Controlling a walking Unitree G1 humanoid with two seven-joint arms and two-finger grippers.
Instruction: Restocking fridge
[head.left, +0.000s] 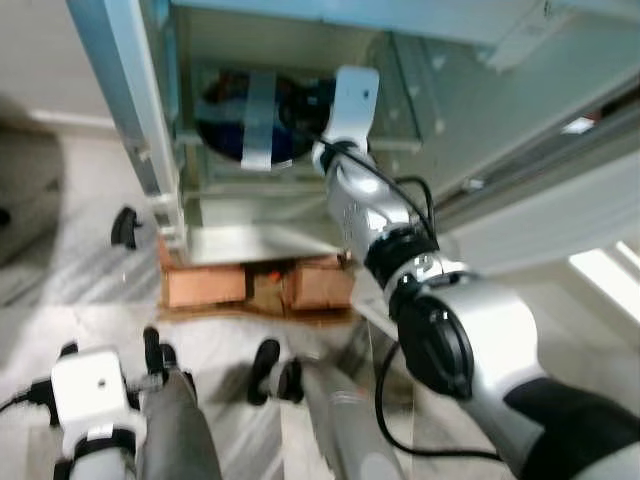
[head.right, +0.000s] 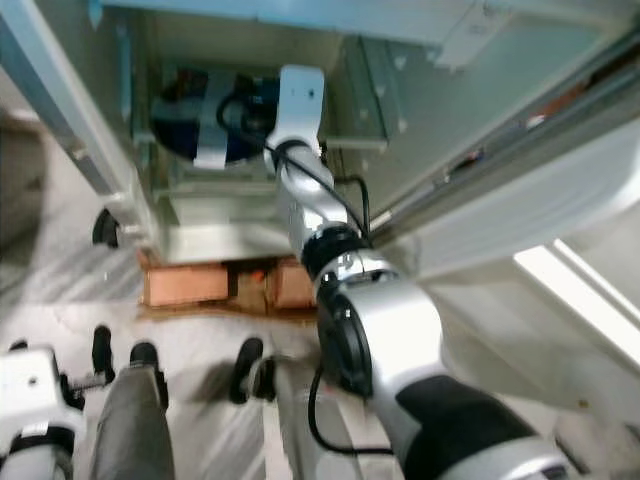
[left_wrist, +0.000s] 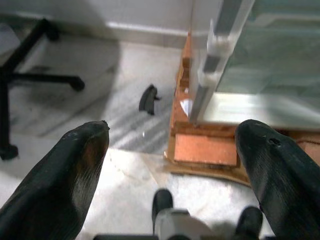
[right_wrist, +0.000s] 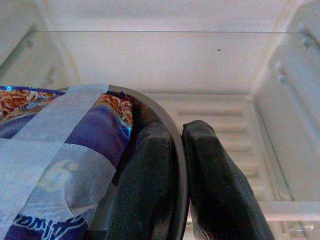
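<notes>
right pincer (right_wrist: 180, 165) clamped on noodle bowl (right_wrist: 60, 160) rim, inside fridge (head.left: 300, 130) above glass shelf (right_wrist: 165, 65); not yet released. left pincer (left_wrist: 172, 175) wide open, empty.

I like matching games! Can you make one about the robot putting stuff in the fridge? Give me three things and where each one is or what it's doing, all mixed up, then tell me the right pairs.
Things:
1. right pincer
2. left pincer
3. orange blocks

Places or states:
A. under the fridge, on the floor
B. open, low down over the floor
C. inside the fridge, pinching the rim of a blue noodle bowl

Right pairs: 1-C, 2-B, 3-A.
</notes>
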